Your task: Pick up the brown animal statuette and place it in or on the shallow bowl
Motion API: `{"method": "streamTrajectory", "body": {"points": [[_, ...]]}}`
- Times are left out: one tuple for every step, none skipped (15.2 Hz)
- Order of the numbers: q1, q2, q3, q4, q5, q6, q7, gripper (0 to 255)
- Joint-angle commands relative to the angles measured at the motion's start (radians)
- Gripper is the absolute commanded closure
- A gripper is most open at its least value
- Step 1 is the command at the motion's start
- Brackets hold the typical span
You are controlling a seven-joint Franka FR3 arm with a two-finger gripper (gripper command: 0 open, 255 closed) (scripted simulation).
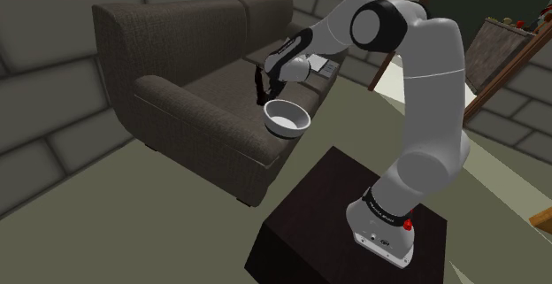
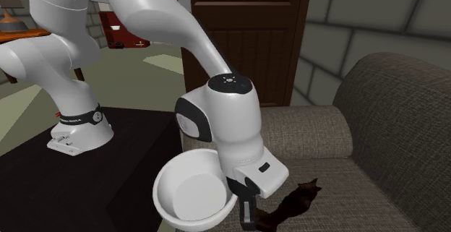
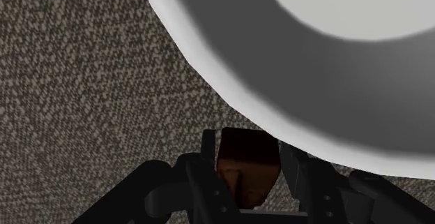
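A dark brown animal statuette [image 2: 296, 200] lies on the brown sofa seat [image 2: 361, 194], just beside a white shallow bowl [image 2: 191, 194]. In the wrist view my gripper [image 3: 245, 161] is shut on the statuette [image 3: 244, 170], its two black fingers clasping the brown body on either side, with the bowl's rim [image 3: 230, 83] close ahead. The shoulder view shows the gripper [image 1: 265, 85] reaching down onto the seat right behind the bowl [image 1: 287, 117]; the statuette [image 1: 260, 80] is a small dark shape there. Much of the statuette is hidden by the hand.
The sofa's backrest [image 1: 177, 26] and armrest [image 1: 190, 110] rise around the seat. A flat grey object [image 1: 320, 65] lies further along the cushions. My dark stand [image 1: 354, 211] sits in front of the sofa, and a wooden door [image 2: 249, 28] stands behind.
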Motion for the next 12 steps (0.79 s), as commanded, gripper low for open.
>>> {"method": "streamTrajectory", "body": {"points": [[0.004,-0.021,-0.007,-0.005,-0.006,-0.016,0.004,255],[0.006,-0.031,-0.01,-0.007,-0.009,-0.025,0.007,255],[0.009,-0.042,-0.014,-0.009,-0.013,-0.033,0.01,255],[0.012,-0.053,-0.017,-0.011,-0.016,-0.042,0.013,255],[0.014,-0.063,-0.021,-0.013,-0.02,-0.051,0.016,255],[0.016,-0.073,-0.024,-0.014,-0.024,-0.06,0.019,255],[0.019,-0.084,-0.027,-0.015,-0.027,-0.069,0.023,255],[0.021,-0.094,-0.031,-0.016,-0.031,-0.078,0.026,255],[0.024,-0.104,-0.034,-0.017,-0.035,-0.087,0.029,255],[0.026,-0.114,-0.037,-0.018,-0.039,-0.097,0.032,255],[0.028,-0.124,-0.04,-0.018,-0.043,-0.106,0.035,255],[0.03,-0.133,-0.043,-0.018,-0.047,-0.116,0.038,255]]}}
